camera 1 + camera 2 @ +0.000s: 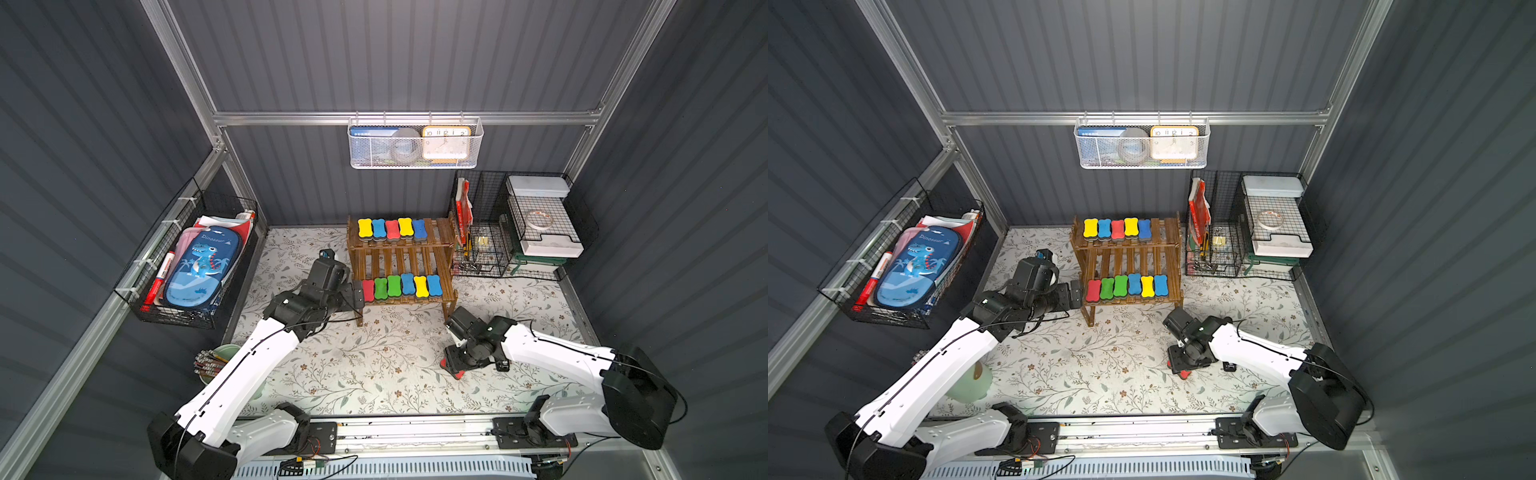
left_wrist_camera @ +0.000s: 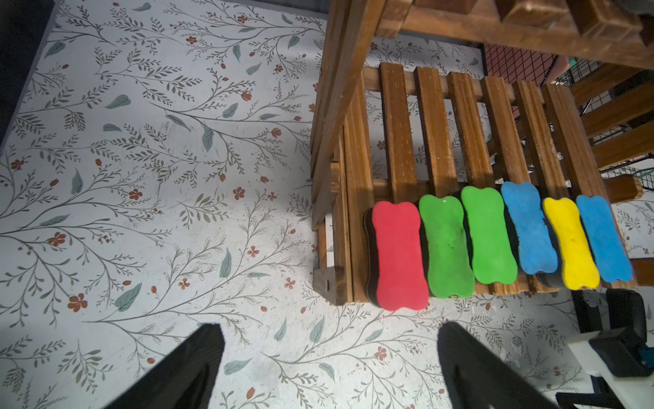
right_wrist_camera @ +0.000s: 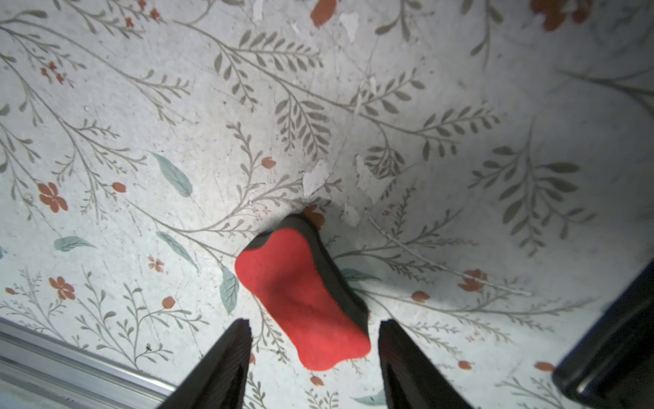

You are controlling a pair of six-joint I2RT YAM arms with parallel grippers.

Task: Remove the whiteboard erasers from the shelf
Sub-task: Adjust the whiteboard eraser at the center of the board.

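In a top view the shelf [image 1: 399, 259] holds five erasers [image 1: 392, 229] above, six below. Left wrist: my left gripper [image 2: 329, 325] gapes wide, empty. Right wrist: my right gripper [image 3: 315, 321] stands parted around a red eraser [image 3: 300, 297] on the mat [image 3: 141, 106].

Erasers [image 1: 394, 286] on shelf [image 1: 437, 231]; stray eraser [image 3: 300, 304] on mat [image 1: 374, 365] (before shelf).

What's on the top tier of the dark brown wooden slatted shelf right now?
Five bone-shaped foam erasers in a row: yellow, blue, red, yellow, blue. The shelf is bare beside them. Their undersides are covered.
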